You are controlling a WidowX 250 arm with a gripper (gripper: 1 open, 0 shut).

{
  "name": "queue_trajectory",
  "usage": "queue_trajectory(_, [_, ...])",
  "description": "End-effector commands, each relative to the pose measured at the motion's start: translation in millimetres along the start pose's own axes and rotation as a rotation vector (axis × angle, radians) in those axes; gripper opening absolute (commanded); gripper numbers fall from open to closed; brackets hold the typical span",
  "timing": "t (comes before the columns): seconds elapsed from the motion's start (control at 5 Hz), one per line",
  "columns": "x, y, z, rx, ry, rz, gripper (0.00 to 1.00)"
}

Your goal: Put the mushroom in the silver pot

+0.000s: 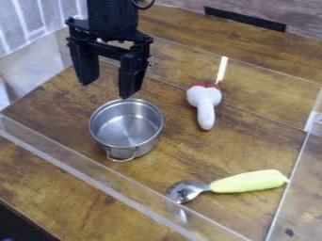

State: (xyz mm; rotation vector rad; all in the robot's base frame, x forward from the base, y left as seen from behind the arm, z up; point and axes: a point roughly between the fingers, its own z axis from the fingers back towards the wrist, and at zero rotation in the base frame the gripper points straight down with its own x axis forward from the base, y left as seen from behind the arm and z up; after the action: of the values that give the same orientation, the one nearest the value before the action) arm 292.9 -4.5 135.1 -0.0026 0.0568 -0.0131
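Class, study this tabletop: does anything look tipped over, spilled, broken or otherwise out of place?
Nothing is spilled or broken. The mushroom lies on its side on the wooden table, right of the upright, empty silver pot. A spoon lies flat nearer the camera. The open pincer hangs above the pot's far rim.

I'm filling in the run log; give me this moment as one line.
gripper: open, empty, above silver pot | mushroom: on table, right of pot, untouched | pot: empty | spoon: near front edge

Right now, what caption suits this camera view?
Open gripper above silver pot; mushroom lies on table.
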Motion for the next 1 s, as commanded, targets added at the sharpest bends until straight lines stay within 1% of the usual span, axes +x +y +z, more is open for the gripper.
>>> queue_trajectory(0.0, [-3.3,-12.1,-7.6,-0.003,0.035,0.009,1.00])
queue_trajectory(0.2, [0.1,-24.1,-15.1,-0.006,0.062,0.022,1.00])
queue_trajectory(0.4, [18.3,-44.1,-16.0,-0.014,0.053,0.122,1.00])
queue_trajectory(0.6, [47.3,-60.7,-12.5,-0.032,0.025,0.229,1.00])
queue_trajectory(0.8, [78.1,-66.1,-13.2,-0.052,-0.015,0.298,1.00])
